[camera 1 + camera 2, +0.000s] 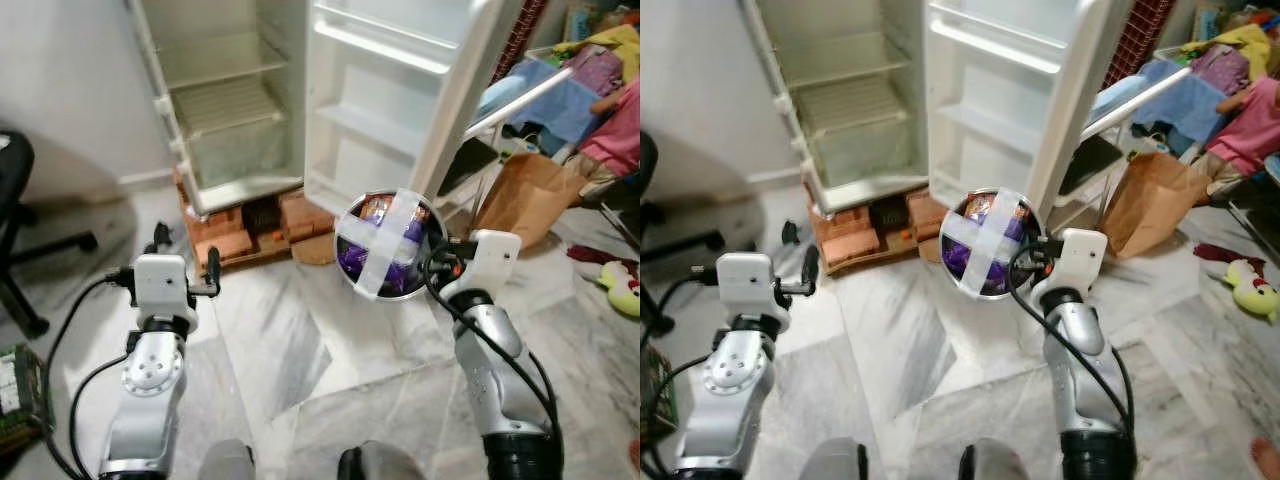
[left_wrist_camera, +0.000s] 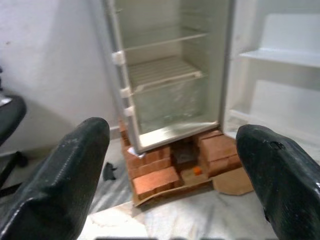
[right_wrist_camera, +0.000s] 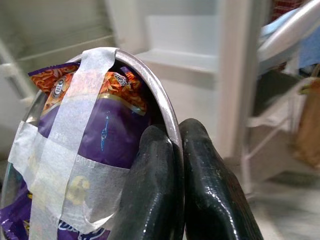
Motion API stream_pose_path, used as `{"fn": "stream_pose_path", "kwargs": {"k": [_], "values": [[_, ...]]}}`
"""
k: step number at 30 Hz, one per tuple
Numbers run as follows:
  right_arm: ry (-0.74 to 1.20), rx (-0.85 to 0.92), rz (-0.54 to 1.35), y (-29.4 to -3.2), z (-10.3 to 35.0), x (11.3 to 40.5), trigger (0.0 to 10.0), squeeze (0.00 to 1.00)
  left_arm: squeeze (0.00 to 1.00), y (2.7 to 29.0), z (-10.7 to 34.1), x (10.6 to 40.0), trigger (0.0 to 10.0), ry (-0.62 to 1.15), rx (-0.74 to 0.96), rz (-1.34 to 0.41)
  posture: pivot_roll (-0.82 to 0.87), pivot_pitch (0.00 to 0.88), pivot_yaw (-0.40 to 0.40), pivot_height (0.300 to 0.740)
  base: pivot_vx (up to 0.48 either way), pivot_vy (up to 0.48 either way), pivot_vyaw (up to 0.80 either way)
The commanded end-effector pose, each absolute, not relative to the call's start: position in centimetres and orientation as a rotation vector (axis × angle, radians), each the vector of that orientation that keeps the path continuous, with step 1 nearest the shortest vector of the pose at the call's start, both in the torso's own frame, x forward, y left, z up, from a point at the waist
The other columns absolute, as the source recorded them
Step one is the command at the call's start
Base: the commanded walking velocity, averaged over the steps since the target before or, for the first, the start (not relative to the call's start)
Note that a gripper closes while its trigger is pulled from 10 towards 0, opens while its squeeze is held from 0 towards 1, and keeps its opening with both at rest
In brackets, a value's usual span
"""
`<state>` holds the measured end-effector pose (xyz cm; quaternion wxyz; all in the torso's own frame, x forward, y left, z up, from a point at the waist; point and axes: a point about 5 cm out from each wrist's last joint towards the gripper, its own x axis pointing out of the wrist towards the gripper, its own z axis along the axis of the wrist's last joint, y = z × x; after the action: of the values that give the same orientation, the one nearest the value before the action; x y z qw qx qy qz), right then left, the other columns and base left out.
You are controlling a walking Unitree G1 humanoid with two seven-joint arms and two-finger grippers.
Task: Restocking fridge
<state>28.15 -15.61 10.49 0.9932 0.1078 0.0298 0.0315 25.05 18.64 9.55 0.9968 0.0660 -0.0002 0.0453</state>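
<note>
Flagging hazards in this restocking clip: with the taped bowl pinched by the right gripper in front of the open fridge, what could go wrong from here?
1. The right gripper pinches only the thin rim of the steel bowl; the bowl could pivot or slip out.
2. Only two strips of tape cross the snack packets; a tilt might let them slide out.
3. The fridge sits on stacked bricks, with the open door close beside the bowl; a bump is possible on approach.

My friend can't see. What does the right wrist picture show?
Two black fingers pinch the rim of a round metal bowl, which holds purple and orange snack packets under crossed strips of white tape. Behind it is the open white fridge door.
</note>
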Motion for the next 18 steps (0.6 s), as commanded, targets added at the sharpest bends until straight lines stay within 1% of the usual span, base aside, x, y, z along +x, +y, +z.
{"fn": "stream_pose_path", "kwargs": {"k": [1,7,10,15,17,18], "values": [[0.034,0.219,0.094,-15.02,11.19,28.48,10.0,0.00,0.00,18.85,9.45,24.96,10.0,0.002,0.151,0.104,0.04,0.109,-0.077,0.740,0.000,0.000,0.00],[0.026,0.205,0.123,-14.62,11.28,28.54,10.0,0.00,0.00,18.63,9.60,24.94,10.0,-0.010,0.146,0.088,0.04,0.106,-0.078,0.740,0.000,0.000,0.00],[0.014,0.190,0.141,-14.40,11.49,28.59,10.0,0.00,0.00,18.55,9.60,24.97,10.0,-0.013,0.135,0.071,0.04,0.104,-0.079,0.740,0.000,0.000,0.80],[0.017,0.202,0.129,-14.50,11.45,28.66,10.0,0.00,0.00,18.45,9.62,24.90,10.0,-0.017,0.136,0.061,0.04,0.103,-0.079,0.740,0.439,0.000,0.80],[0.020,0.203,0.129,-14.54,11.36,28.67,10.0,0.00,0.00,18.44,9.62,24.88,10.0,-0.018,0.136,0.061,0.04,0.103,-0.079,0.740,0.480,0.000,0.61],[0.022,0.203,0.129,-14.54,11.34,28.68,10.0,0.00,0.00,18.44,9.62,24.87,10.0,-0.018,0.136,0.061,0.04,0.103,-0.079,0.740,0.472,0.000,0.00]]}}
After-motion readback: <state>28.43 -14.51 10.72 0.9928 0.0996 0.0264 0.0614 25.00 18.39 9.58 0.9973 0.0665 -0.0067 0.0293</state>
